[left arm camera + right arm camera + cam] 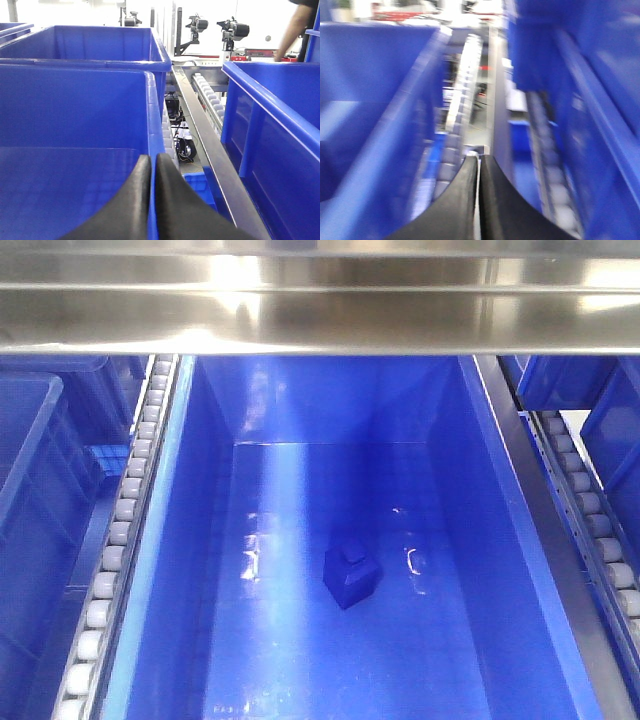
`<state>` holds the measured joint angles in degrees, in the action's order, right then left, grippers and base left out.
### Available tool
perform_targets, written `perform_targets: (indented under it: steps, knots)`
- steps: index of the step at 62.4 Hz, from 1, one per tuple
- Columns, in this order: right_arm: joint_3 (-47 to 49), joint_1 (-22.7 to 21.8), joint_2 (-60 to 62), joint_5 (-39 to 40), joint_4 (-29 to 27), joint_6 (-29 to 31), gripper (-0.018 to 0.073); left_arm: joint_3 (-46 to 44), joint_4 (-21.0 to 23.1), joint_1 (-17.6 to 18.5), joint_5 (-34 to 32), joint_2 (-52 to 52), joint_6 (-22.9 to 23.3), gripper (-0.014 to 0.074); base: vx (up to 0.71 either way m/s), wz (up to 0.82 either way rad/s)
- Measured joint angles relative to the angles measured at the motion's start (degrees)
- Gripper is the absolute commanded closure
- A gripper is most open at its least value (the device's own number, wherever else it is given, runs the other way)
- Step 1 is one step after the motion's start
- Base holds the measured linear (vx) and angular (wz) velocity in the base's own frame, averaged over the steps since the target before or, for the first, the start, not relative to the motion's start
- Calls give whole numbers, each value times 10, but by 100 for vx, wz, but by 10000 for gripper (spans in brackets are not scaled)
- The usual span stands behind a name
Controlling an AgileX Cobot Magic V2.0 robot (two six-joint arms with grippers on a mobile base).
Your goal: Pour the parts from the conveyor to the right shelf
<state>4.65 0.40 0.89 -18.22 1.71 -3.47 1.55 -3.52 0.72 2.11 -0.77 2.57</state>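
Left gripper and right gripper both pinch closed, empty; right wrist view blurs. Blue block sits mid-bin.

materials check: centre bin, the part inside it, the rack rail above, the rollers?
Centre bin: looks like moulded blue plastic, glossy; light streaks reflect off its floor.
Part: apparently the same glossy blue plastic, crisp moulded edges and a square nub on top.
Rack rail: polished steel, probably stainless; mirror-like reflections.
Rollers: white, matte, likely plastic; too small to be sure.
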Motion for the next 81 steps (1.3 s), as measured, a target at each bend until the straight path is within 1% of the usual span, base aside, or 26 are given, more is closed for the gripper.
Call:
perform_targets:
  steps: [4,7,16,23,81]
  knots:
    - [-19,-17,0,26,-5,0,569,0,0,0,0,0,0,603,0,0]
    - [-31,-21,0,49,-5,0,569,0,0,0,0,0,0,603,0,0]
    - [-62,-21,0,124,-5,0,569,0,0,0,0,0,0,603,0,0]
    - [-62,-21,0,150,-5,0,569,0,0,0,0,0,0,603,0,0]
    - [-62,-21,0,155,-5,0,569,0,0,0,0,0,0,603,0,0]
